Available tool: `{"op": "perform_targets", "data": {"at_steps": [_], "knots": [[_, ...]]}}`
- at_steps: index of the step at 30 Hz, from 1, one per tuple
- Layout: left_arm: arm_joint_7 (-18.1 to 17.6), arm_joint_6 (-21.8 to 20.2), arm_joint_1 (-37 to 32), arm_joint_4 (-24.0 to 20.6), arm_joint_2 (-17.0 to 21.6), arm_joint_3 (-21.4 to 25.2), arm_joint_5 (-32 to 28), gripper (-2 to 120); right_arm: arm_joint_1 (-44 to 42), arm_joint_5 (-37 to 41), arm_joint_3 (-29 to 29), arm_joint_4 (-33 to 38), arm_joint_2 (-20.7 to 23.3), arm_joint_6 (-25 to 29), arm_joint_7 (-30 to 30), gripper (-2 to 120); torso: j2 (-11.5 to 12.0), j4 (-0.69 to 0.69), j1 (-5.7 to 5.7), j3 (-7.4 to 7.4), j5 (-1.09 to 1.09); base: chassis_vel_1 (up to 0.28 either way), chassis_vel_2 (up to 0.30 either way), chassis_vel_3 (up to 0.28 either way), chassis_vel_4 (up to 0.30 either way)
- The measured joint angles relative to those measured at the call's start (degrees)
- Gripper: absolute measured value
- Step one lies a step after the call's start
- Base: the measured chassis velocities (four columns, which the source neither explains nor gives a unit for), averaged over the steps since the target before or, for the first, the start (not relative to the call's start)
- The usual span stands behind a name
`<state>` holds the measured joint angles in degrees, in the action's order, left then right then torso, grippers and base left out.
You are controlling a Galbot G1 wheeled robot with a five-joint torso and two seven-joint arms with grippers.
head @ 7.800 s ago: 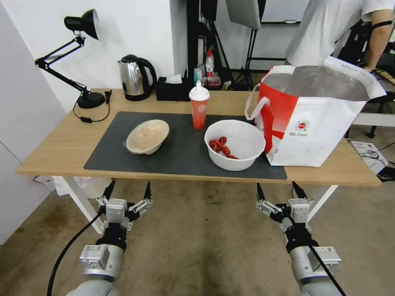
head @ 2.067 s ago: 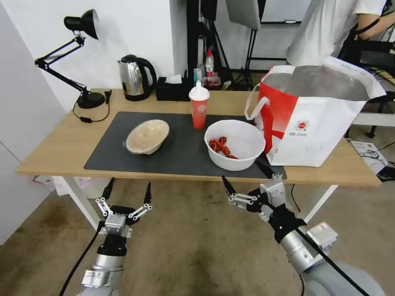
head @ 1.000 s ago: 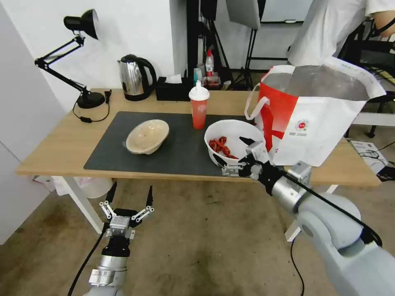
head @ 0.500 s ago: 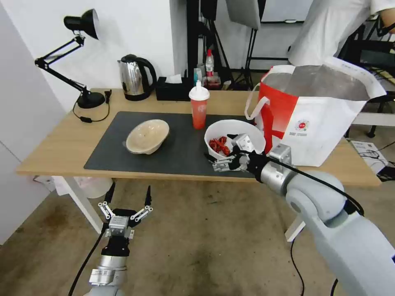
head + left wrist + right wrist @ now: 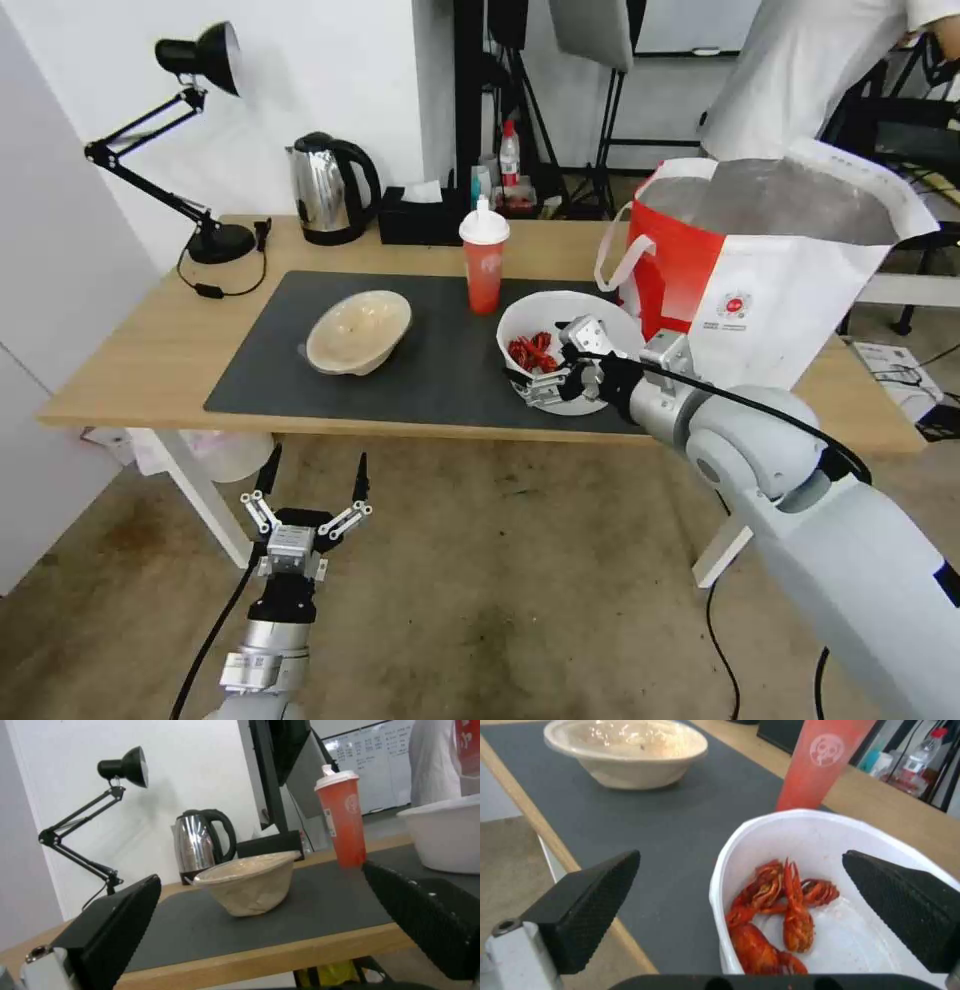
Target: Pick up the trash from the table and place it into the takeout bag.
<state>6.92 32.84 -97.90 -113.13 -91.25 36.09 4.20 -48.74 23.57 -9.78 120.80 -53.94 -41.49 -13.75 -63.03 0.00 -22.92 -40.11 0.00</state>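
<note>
**Right pincer straddles the near rim of the white bowl**

The right pincer (image 5: 553, 362) hangs wide over the near rim of the large white bowl (image 5: 600, 320), one finger outside the wall, the other above the empty part beside the red scraps (image 5: 775, 915). To do this well, it should drop so the rim sits deep between the fingers, then shut firmly on the thin wall; plastic like this probably flexes, so a shallow pinch could slip. The lift should stay level to keep the scraps in. The bowl stands on the dark mat of the table (image 5: 150, 350), just beside the takeout bag (image 5: 760, 300). The left pincer (image 5: 306, 495) waits wide, below the table's edge, facing the beige bowl (image 5: 247, 881) and red cup (image 5: 342, 821).
</note>
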Motion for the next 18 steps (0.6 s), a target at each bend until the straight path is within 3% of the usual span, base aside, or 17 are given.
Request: {"op": "perform_targets", "data": {"at_steps": [18], "knots": [[-0.04,0.73,0.7,0.92,0.04,0.36,0.01,100,0.68,-2.02,2.14,-3.07,-0.73,0.18,-2.08,100,0.0,0.0,0.0,0.0,-0.01,0.0,0.0,0.0,0.0]]}}
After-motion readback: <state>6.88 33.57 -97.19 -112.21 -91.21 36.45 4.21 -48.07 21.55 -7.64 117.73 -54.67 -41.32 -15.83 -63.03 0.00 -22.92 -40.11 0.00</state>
